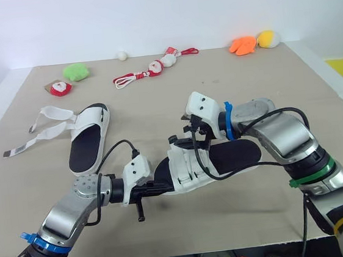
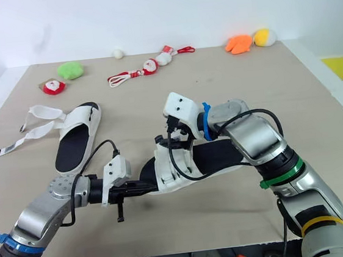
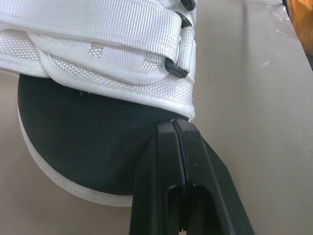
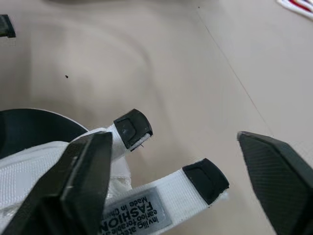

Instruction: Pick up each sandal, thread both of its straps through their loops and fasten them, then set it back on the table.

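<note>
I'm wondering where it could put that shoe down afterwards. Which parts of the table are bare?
Bare: the right side of the table, between the orange toy and the near sandal; also the strip between the Santa toys and both sandals. Crowded: the left, with the second sandal and its loose straps.

On my remote feed, the tan counter (image 1: 44, 197) held a loose-strapped sandal (image 1: 89, 137) at left and a second sandal (image 1: 223, 157) near the middle. A green plush (image 1: 76, 71), white ball (image 1: 122, 56), Santa toys (image 1: 156, 65), orange plush (image 1: 242, 45) and yellow plush (image 1: 268, 38) lined its far edge.
</note>
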